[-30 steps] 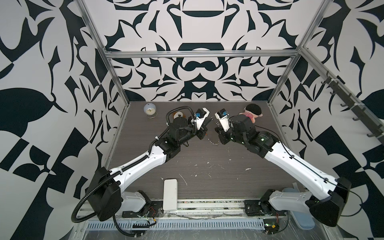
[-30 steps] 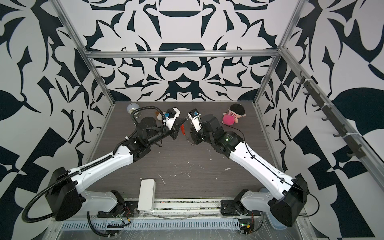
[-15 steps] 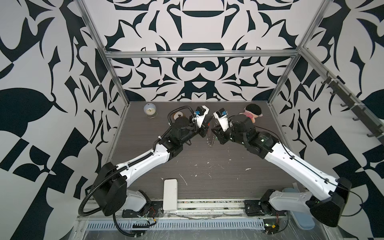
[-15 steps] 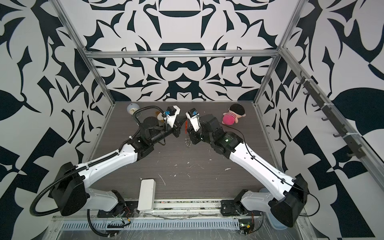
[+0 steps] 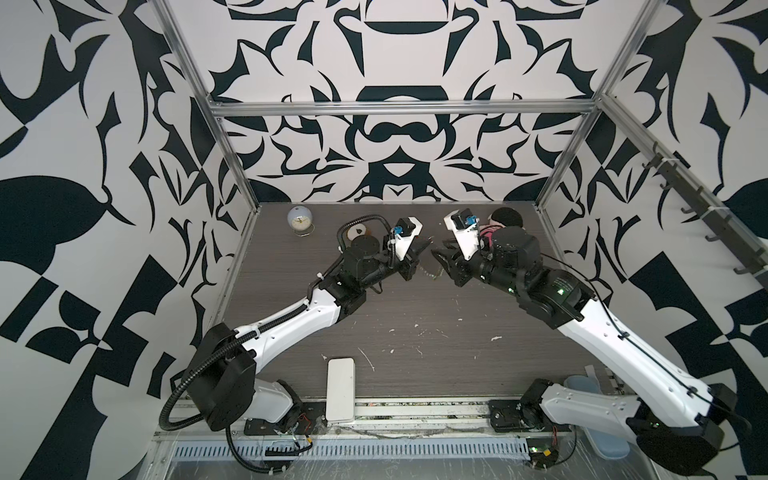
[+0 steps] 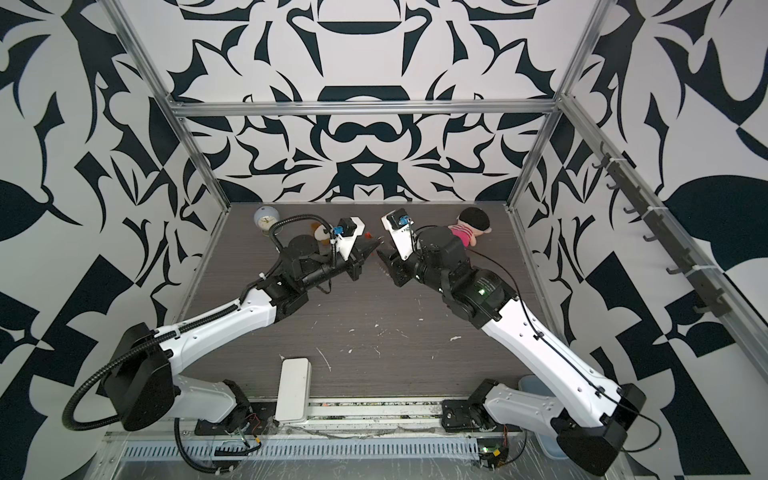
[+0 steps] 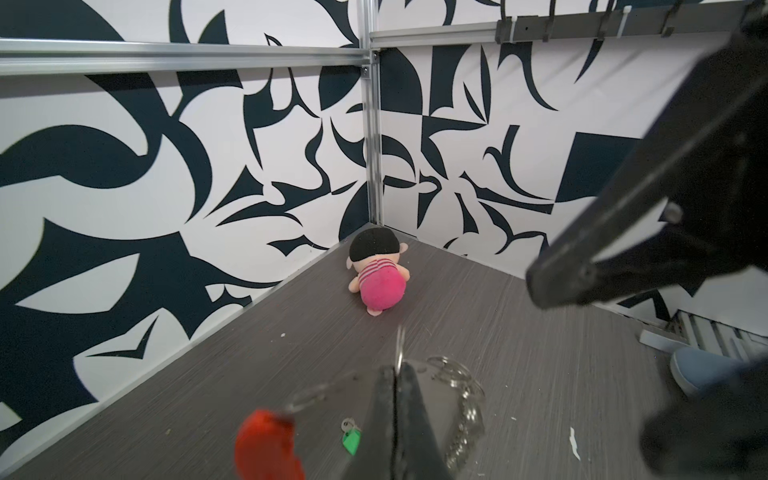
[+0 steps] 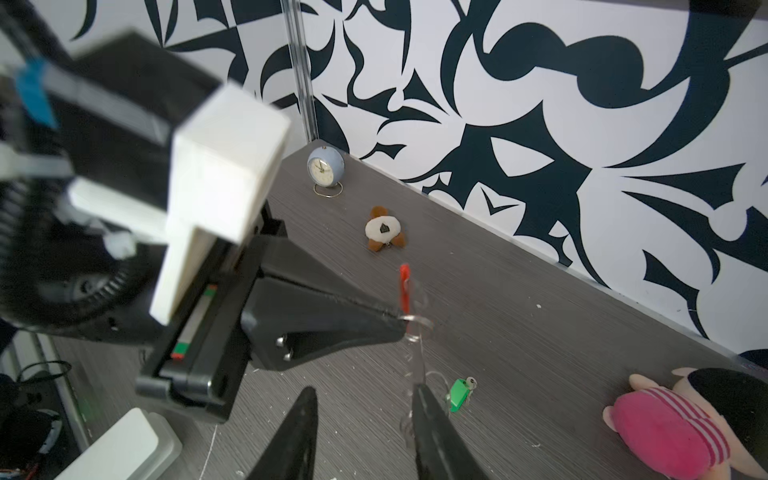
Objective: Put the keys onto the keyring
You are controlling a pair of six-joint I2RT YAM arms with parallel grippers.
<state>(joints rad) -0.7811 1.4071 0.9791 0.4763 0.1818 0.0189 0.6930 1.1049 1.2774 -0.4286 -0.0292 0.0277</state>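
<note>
In the left hand — keyring, dangling

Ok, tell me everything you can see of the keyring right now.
The keyring is a loop of linked silver metal rings joined by a flat red-orange bar. The left gripper is shut on one ring at its tips, holding it up; the bar juts out on one side of the tips and the chain trails off the other. The chain runs past one fingertip of the open right gripper; contact there is unclear. The green key sits close by; whether it is threaded I cannot tell.
</note>
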